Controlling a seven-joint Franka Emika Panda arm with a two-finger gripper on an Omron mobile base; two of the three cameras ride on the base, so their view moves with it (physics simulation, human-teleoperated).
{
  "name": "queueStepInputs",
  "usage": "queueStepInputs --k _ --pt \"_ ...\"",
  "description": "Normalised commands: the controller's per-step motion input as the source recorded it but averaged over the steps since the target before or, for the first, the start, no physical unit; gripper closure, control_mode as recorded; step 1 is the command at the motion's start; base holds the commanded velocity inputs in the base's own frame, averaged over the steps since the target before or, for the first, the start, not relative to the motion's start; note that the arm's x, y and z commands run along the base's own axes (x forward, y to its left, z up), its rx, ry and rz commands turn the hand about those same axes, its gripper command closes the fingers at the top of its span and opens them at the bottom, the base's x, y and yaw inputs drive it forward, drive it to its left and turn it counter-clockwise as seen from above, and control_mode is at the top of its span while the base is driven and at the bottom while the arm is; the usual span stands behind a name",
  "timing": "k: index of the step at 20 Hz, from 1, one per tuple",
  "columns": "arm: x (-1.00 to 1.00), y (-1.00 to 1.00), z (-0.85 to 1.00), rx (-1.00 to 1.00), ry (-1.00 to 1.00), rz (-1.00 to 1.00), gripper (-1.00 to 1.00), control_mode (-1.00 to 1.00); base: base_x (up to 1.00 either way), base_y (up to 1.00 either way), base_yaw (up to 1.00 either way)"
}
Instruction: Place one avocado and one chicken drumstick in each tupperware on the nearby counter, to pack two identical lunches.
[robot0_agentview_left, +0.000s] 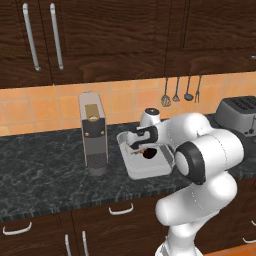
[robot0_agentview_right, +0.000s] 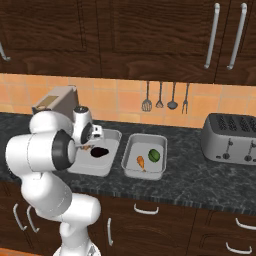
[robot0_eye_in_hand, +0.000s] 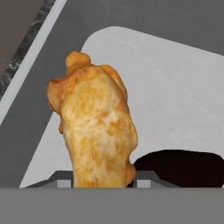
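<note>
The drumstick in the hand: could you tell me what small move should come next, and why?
Probably lower a little, then open the hand: the drumstick hangs over the left tupperware, which already has a dark avocado.

The bench (robot0_agentview_left: 45, 170) is polished black stone with grey marbling. The cabinet doors (robot0_agentview_left: 115, 35) above are dark grained wood with satin metal handles. Both tupperware trays (robot0_agentview_right: 132, 150) look like matt pale-grey plastic. The chicken drumstick (robot0_eye_in_hand: 96, 127) has rough, golden, mottled skin. The toaster (robot0_agentview_right: 231, 137) is brushed grey metal.
</note>
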Motion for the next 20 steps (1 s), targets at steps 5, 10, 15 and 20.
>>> queueStepInputs --k 5,10,15,20 --pt "0.0 0.07 0.02 -0.06 0.02 -0.03 -1.0 -1.0 0.0 0.0 0.0" --pt "0.0 0.03 0.02 -0.03 0.04 0.0 -1.0 -1.0 0.0 0.0 0.0" --pt "-0.01 0.0 0.22 -0.01 0.01 0.0 -1.0 -1.0 0.0 0.0 0.0" --pt "-0.58 -0.07 0.49 0.0 0.01 -0.01 -1.0 -1.0 0.0 0.0 0.0"
